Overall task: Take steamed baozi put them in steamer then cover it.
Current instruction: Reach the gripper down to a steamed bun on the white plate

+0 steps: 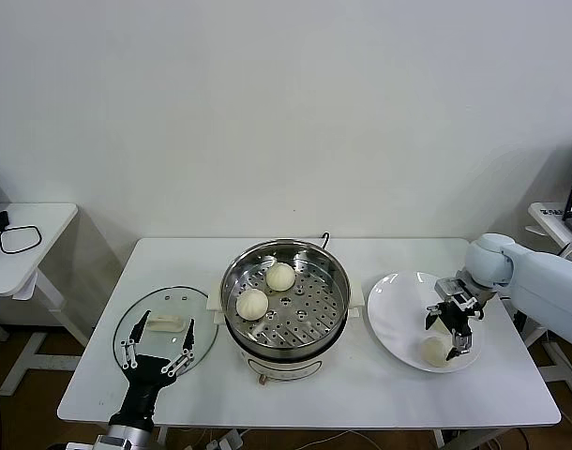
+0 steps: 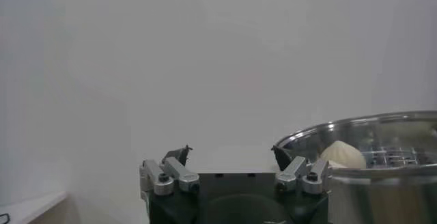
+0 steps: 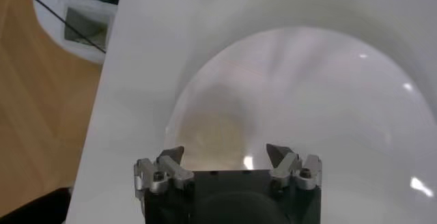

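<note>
Okay, head view: right gripper (image 1: 452,331) jaws wide over plate (image 1: 398,309), one steamed baozi (image 1: 437,351) just below the tips; two baozi (image 1: 266,290) in steamer (image 1: 284,291); left gripper (image 1: 158,342) spread above glass lid (image 1: 164,328).
Left wrist view: jaws wide, nothing between; steamer (image 2: 382,171) beside one jaw.
Right wrist view: jaws wide over baozi on plate (image 3: 328,95).

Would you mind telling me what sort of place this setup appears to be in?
Probably a lab or office room staged as a kitchen: a plain white table with a steamer against a bare wall, and cables on a side desk.
</note>
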Robot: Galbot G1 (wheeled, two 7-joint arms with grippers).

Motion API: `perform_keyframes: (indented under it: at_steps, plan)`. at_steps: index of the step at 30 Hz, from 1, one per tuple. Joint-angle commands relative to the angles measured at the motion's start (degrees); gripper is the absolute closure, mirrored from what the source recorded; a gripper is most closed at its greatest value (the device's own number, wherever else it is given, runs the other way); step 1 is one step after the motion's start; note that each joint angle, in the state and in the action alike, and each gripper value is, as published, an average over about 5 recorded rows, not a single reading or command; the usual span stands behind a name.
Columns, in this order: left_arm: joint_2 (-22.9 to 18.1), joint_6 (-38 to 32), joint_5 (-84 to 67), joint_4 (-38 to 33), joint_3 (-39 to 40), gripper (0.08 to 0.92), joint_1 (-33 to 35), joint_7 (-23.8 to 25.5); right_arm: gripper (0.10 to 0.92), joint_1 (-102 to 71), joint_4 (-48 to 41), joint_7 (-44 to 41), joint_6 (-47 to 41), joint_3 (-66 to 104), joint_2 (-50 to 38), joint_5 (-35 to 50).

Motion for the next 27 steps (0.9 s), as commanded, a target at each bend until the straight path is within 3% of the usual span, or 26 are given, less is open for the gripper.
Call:
perform_keyframes:
  at_steps: [1, 10, 20, 27]
  plan:
    - [0.00, -0.06, 0.02, 0.12, -0.09, 0.177, 0.03, -0.06, 0.203, -4.23, -1.27, 0.20, 0.79, 2.15, -0.15, -2.37]
    - [0.14, 0.23, -0.04, -0.34, -0.31, 0.177, -0.03, -0.48, 0.206, -4.14, -1.84, 1.22, 0.84, 2.38, 0.82, -2.33]
    - [0.77, 0.70, -0.23, -0.27, -0.65, 0.177, -0.39, -0.57, 0.369, -3.04, -2.51, 1.06, 1.20, 1.73, 1.86, -1.76]
    - [1.00, 0.93, -0.23, -0.38, -0.32, 0.177, -0.53, -0.56, 0.397, 6.27, 1.10, -0.77, 3.62, 0.12, 1.71, 1.00]
